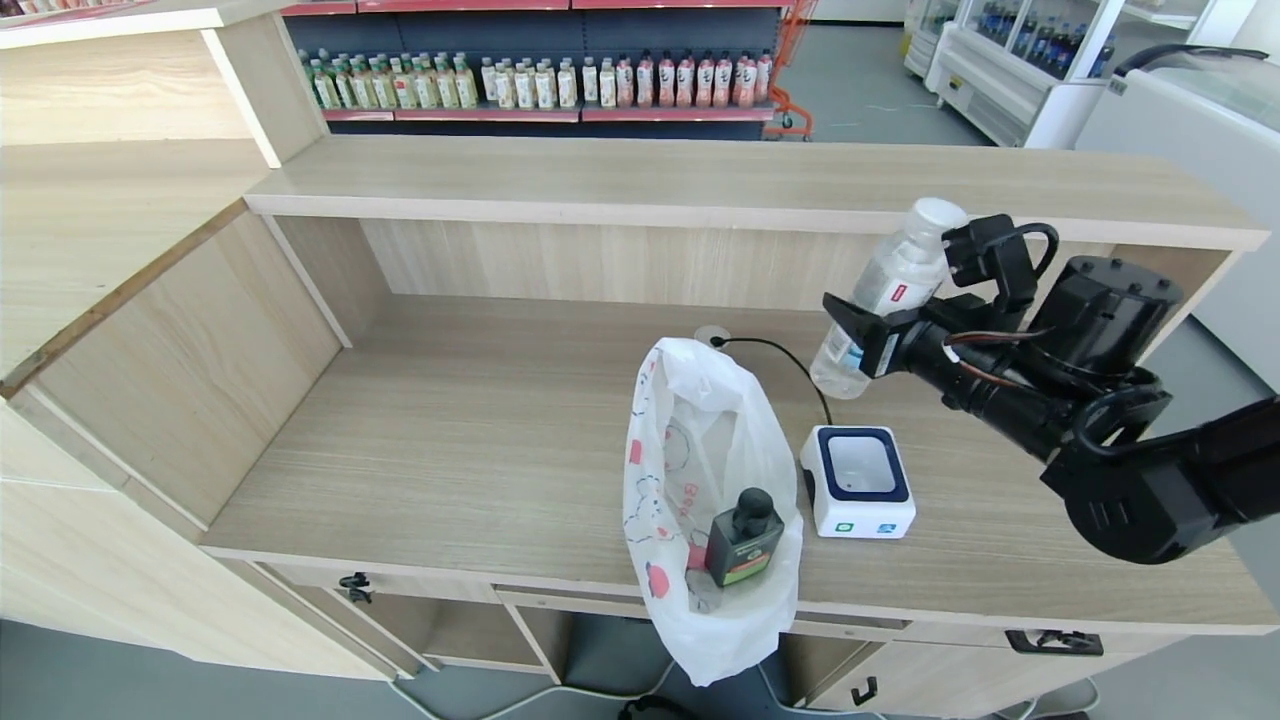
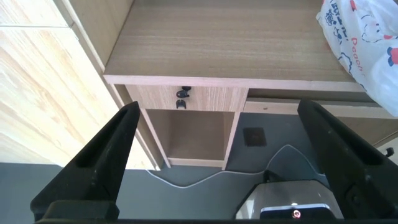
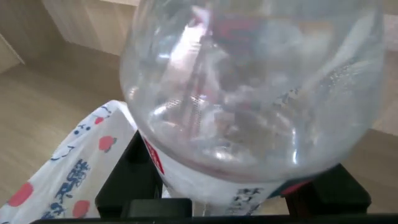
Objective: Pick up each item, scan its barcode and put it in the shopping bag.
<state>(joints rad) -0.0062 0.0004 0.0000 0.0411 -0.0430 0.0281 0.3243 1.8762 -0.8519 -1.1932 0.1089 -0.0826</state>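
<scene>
My right gripper (image 1: 868,338) is shut on a clear water bottle (image 1: 888,285) with a white cap, held tilted in the air over the back right of the counter, behind the scanner (image 1: 857,480). The right wrist view looks along the bottle (image 3: 249,93) from its cap end, with the white printed shopping bag (image 3: 68,174) beyond it. That bag (image 1: 700,470) stands open at the counter's front edge, left of the scanner, with a dark bottle (image 1: 745,537) inside. My left gripper (image 2: 221,162) hangs open in front of the counter, with nothing between its fingers (image 2: 106,168).
The scanner's black cable (image 1: 790,360) runs back to a hole in the wooden counter (image 1: 450,440). A raised ledge (image 1: 700,180) closes the back and a side panel (image 1: 200,370) the left. Drawers with key locks (image 2: 181,94) sit under the front edge.
</scene>
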